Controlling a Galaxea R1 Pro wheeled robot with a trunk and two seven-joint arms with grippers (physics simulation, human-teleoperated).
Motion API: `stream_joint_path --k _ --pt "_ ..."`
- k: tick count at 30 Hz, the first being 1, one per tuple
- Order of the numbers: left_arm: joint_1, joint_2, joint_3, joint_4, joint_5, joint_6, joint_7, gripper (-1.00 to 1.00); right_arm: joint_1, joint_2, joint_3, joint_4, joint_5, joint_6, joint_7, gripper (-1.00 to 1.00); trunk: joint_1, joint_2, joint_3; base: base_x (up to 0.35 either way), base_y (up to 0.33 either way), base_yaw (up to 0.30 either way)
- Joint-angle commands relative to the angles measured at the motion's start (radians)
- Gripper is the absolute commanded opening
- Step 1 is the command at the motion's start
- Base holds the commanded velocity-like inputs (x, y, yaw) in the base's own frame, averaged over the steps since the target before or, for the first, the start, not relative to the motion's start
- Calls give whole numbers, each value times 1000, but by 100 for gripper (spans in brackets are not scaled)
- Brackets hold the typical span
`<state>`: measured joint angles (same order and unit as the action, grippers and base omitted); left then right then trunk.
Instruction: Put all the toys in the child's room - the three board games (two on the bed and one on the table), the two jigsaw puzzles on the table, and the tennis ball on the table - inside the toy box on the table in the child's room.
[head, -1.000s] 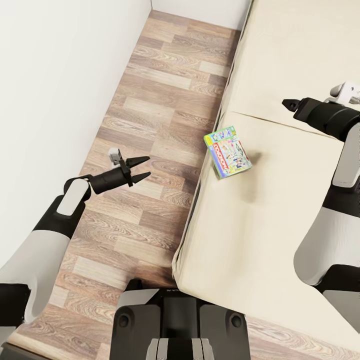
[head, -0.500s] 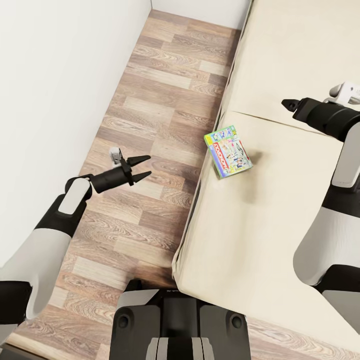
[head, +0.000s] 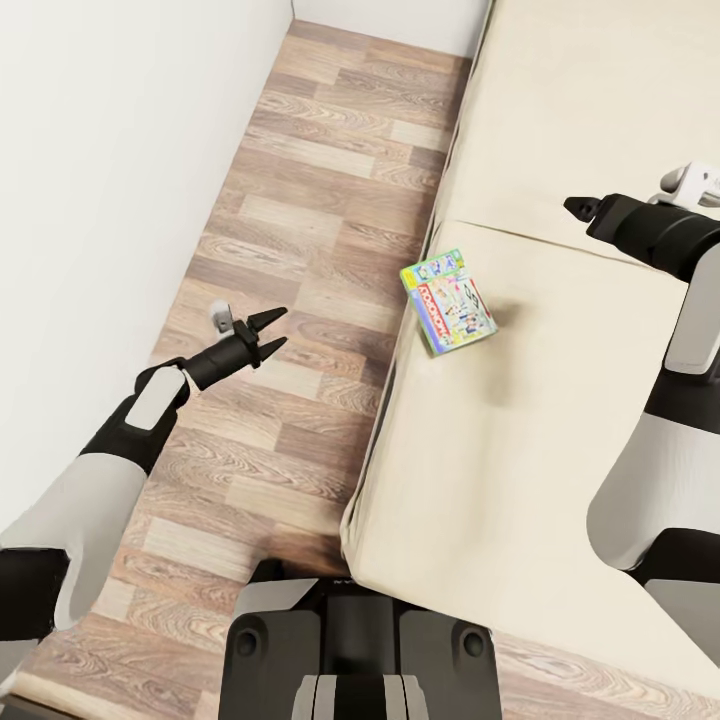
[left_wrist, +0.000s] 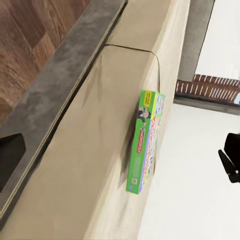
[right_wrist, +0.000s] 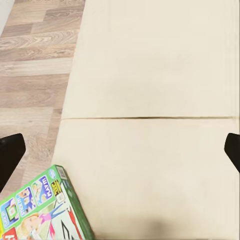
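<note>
One board game (head: 448, 302), a green box with a colourful lid, lies flat on the bed's beige mattress (head: 540, 420) close to its left edge. The left wrist view shows it edge-on (left_wrist: 145, 142), and the right wrist view catches its corner (right_wrist: 42, 210). My left gripper (head: 285, 327) is open over the wood floor, left of the bed and apart from the box. My right gripper (head: 572, 207) hovers above the mattress, right of the box; its fingertips (right_wrist: 10, 159) stand wide apart, so it is open and holds nothing.
A white wall (head: 100, 150) runs along the left, leaving a narrow strip of plank floor (head: 320, 200) between it and the bed. The bed's dark grey frame (left_wrist: 65, 75) edges the mattress. My base (head: 360, 650) stands at the bed's near corner.
The whole picture has shifted slightly, so the camera moved. My left arm has drawn back a little towards the wall. The box and right gripper stay put.
</note>
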<state>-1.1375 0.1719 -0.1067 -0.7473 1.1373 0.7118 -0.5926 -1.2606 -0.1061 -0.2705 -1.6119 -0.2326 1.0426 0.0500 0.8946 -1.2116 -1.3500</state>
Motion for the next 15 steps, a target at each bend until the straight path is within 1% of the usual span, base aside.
stream_joint_path --k 1,3,4,6,7,10,11,12,13,15 --pt "-1 1 -3 2 7 3 -1 100 -1 0 -1 0 3 5 5 100 0 0 0 0 0 -169" --pt "-44 -3 -4 81 4 -32 -22 100 -2 0 -1 0 3 5 5 100 0 0 0 0 0 -201" --pt "-44 -3 -4 81 4 -32 -22 100 -2 0 -1 0 3 5 5 100 0 0 0 0 0 -211" --pt "-80 -9 -5 156 2 -74 -49 100 -5 0 -1 0 3 5 5 100 0 0 0 0 0 -231" --pt "-80 -9 -5 156 2 -74 -49 100 -5 0 -1 0 3 5 5 100 0 0 0 0 0 -237" --pt "-121 -27 -5 254 0 -153 -76 100 -9 0 -1 0 3 5 5 100 0 0 0 0 0 -196" --pt "-121 -27 -5 254 0 -153 -76 100 -9 0 -1 0 3 5 5 100 0 0 0 0 0 -160" --pt "-134 -33 -4 285 0 -175 -80 100 -10 0 -1 0 3 5 5 100 0 0 0 0 0 -128" --pt "-134 -33 -4 285 0 -175 -80 100 -10 0 -1 0 3 5 5 100 0 0 0 0 0 -128" --pt "-159 -41 -2 347 3 -205 -87 100 -11 1 -1 0 3 5 5 100 0 0 0 0 0 -92"
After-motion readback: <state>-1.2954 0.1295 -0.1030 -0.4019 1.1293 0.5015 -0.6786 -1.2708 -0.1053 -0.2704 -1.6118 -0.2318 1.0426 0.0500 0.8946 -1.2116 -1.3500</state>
